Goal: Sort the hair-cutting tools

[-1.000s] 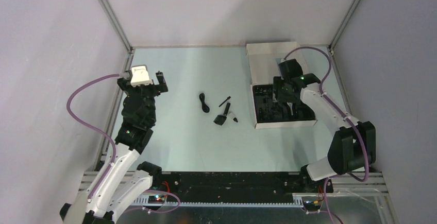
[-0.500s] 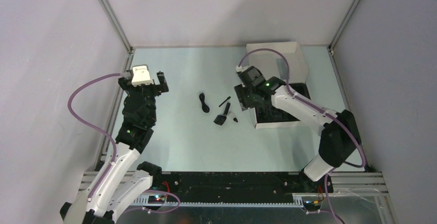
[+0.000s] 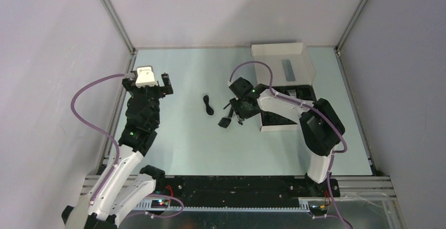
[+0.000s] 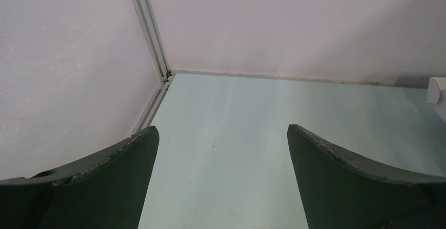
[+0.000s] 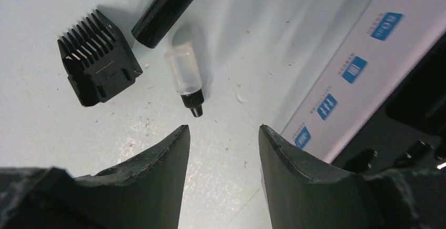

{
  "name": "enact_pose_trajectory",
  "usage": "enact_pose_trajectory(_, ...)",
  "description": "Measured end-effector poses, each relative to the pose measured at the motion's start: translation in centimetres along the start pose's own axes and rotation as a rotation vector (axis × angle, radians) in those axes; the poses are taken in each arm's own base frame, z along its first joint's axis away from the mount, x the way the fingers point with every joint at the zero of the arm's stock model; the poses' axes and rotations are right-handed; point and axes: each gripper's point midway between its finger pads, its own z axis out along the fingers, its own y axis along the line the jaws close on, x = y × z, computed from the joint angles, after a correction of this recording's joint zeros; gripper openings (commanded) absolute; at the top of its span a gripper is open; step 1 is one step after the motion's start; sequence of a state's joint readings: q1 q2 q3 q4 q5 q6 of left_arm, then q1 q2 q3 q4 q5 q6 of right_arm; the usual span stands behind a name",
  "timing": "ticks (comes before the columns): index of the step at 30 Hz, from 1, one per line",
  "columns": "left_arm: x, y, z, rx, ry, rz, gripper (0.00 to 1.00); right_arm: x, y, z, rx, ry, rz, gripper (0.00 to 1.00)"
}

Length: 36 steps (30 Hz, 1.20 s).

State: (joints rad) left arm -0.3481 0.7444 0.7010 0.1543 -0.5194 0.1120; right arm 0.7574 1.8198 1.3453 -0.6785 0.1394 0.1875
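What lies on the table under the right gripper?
Seen: a black comb attachment, a small clear bottle, one end of a black stick. The jaws of the right gripper hide the table nearer them.

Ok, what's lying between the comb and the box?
A small clear bottle with a black tip, nearer the comb; bare table up to the box. Right wrist view shows it.

We look steeply down from high behind the near edge over the whole table (image 3: 184,145), our left wrist view low, facing the back wall (image 4: 289,23), our right wrist view close over the comb attachment (image 5: 99,58), which the overhead view shares.
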Motion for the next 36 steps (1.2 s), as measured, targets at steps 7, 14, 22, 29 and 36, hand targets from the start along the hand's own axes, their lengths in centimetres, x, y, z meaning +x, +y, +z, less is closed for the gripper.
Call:
enact_pose_trajectory(7,0.0,-0.1,0.0,0.005,0.001,-0.004,0.99,0.9,1.2,2.3,-0.016,0.04,-0.035,0.53)
enact_pose_trajectory(14,0.1,-0.2,0.1,0.008,0.002,-0.005,0.99,1.2,1.6,3.5,-0.026,0.05,-0.056,0.47)
enact_pose_trajectory(22,0.3,-0.3,0.2,0.012,0.007,-0.001,0.99,1.7,1.8,4.2,-0.034,0.06,-0.065,0.39)
enact_pose_trajectory(29,0.3,-0.6,0.2,0.025,0.007,-0.001,0.99,1.8,1.9,4.4,-0.048,0.06,-0.074,0.26)
enact_pose_trajectory(36,0.7,-0.9,0.4,0.04,0.018,0.005,0.99,1.8,2.0,4.4,-0.051,0.053,-0.084,0.13)
